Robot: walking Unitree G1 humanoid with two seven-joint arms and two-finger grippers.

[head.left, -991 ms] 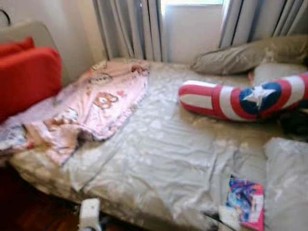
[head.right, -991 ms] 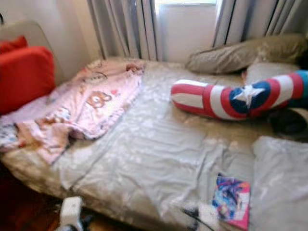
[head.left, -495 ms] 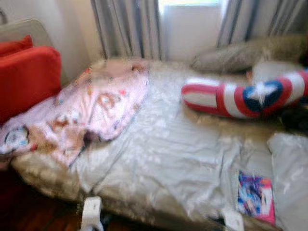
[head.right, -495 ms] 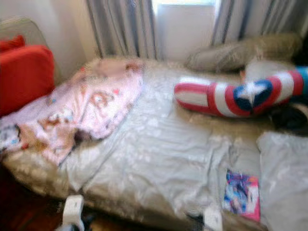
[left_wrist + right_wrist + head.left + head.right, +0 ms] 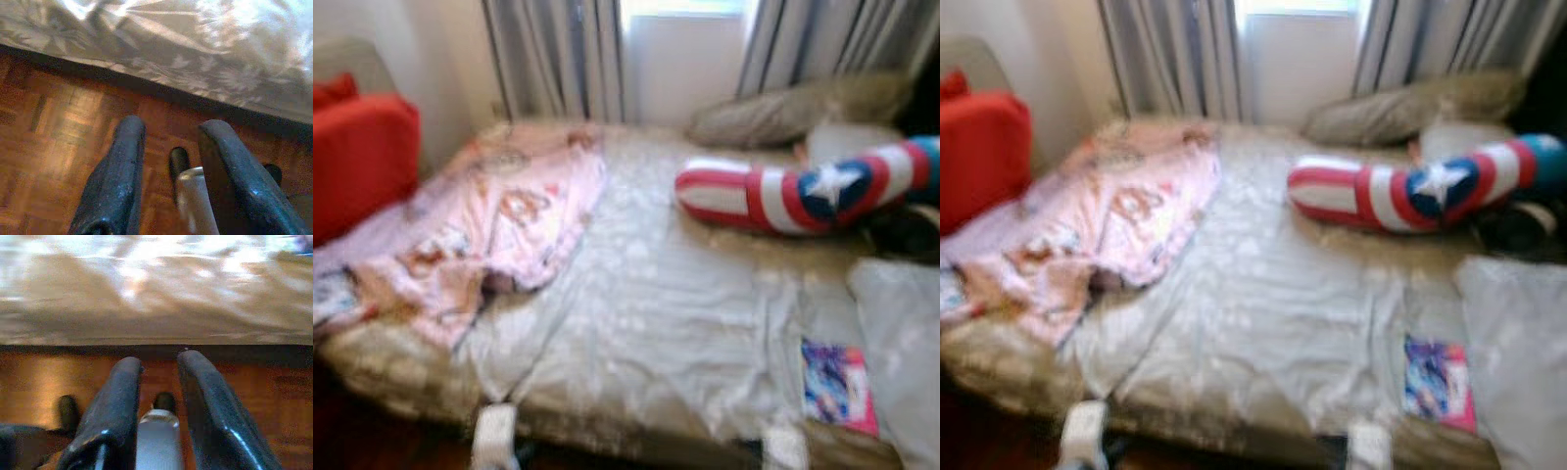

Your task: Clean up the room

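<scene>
A bed with a grey sheet (image 5: 656,313) lies in front of me. A crumpled pink blanket (image 5: 499,220) with cartoon prints covers its left side. Across the far right lies a red, white and blue bolster with a star (image 5: 793,196). A colourful book (image 5: 839,385) rests near the front right edge. Both arms hang low by the bed's front edge, the left wrist (image 5: 494,436) and the right wrist (image 5: 785,448). My left gripper (image 5: 171,127) is open over the wooden floor (image 5: 58,122), holding nothing. My right gripper (image 5: 159,363) is open too, with a narrower gap.
A red cushion (image 5: 362,157) stands at the left beside the bed. A grey pillow (image 5: 783,113) lies under the curtained window (image 5: 553,54), and a pale pillow (image 5: 901,333) sits at the right edge. The bed's front edge is close to both grippers.
The whole picture has shifted and blurred, so the camera has moved. Nothing on the bed has moved, and both arms still hang low.
</scene>
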